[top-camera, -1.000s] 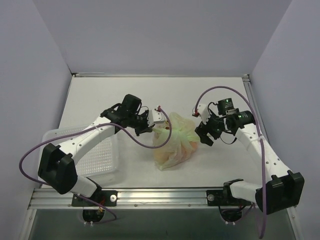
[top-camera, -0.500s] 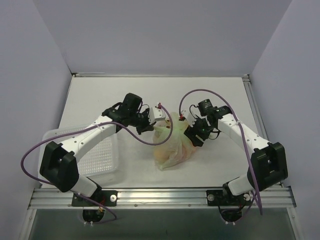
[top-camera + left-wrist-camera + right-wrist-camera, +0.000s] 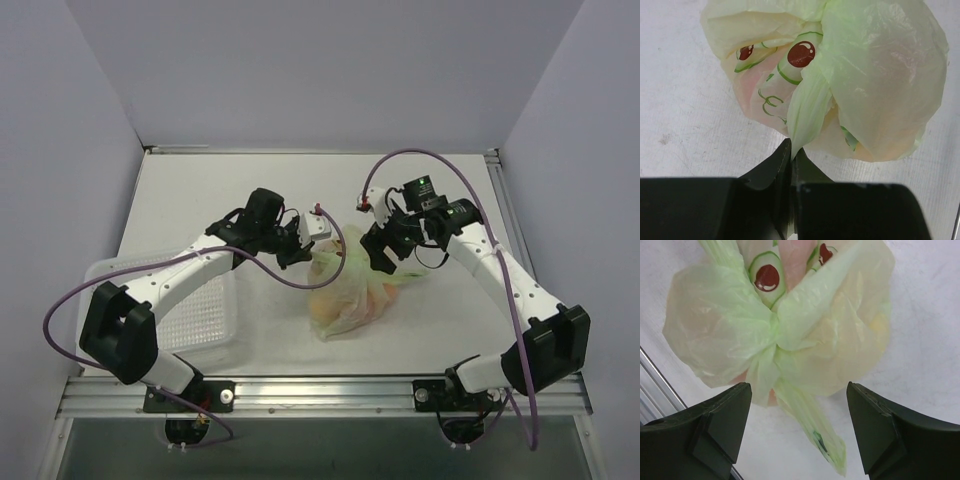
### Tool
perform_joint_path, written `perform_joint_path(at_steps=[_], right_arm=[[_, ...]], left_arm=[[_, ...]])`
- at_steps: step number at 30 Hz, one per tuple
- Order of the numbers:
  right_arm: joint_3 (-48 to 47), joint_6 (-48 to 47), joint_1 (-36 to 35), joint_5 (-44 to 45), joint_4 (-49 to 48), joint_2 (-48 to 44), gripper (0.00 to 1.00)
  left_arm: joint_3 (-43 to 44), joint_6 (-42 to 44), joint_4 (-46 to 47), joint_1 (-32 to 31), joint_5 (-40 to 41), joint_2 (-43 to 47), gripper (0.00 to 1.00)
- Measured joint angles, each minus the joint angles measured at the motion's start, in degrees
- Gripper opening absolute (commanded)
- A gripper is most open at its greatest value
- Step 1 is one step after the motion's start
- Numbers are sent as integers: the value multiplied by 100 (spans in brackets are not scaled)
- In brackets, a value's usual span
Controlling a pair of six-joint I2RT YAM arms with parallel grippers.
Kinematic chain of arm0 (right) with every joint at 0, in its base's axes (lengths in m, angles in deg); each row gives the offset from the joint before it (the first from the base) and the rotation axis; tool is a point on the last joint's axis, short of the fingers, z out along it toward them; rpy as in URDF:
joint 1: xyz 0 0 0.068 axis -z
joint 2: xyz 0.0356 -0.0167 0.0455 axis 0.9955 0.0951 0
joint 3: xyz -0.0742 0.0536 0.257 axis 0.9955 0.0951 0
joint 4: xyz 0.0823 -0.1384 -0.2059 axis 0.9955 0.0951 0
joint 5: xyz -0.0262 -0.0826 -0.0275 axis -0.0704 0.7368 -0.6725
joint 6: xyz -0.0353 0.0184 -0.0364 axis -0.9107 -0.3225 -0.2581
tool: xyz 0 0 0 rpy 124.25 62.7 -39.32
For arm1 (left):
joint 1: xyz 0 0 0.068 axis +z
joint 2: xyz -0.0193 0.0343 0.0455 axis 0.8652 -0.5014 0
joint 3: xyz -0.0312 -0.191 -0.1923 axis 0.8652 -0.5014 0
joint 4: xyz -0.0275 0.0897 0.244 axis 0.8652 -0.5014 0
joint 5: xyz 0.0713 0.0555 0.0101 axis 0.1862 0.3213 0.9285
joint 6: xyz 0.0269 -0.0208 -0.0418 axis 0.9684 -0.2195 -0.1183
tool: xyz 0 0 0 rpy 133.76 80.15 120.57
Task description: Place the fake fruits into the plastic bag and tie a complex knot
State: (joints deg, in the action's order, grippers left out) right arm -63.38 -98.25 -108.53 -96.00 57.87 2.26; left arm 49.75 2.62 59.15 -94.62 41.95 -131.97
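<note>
left end effector (image 3: 791, 150) pinches bag tail (image 3: 807, 107) | right wrist only: knot (image 3: 772, 332)

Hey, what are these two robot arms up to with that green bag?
They are bagging toy fruit and tying the bag shut. The fake fruits show through the pale green plastic bag, which lies on the table with a knot in its neck. The left gripper pinches a twisted tail of the film, while the right gripper hangs open above the knot, holding nothing.
</note>
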Motion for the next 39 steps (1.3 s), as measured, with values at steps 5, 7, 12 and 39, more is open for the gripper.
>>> perform_joint_path(at_steps=[5,7,12,39], right_arm=[[2,197,-393,-22,-212,424,79],[24,249,-553,-13,-350,616,76],[332,369,-774,186,-743,870,46],[-1722,1703,2835,614,-1674,1770,0]], left_arm=[[0,-140,151,2,-92,-9,13],[2,-188,175,20,-109,-31,13],[7,-365,225,68,-179,-116,18],[1497,-2157,-450,940,459,345,98]])
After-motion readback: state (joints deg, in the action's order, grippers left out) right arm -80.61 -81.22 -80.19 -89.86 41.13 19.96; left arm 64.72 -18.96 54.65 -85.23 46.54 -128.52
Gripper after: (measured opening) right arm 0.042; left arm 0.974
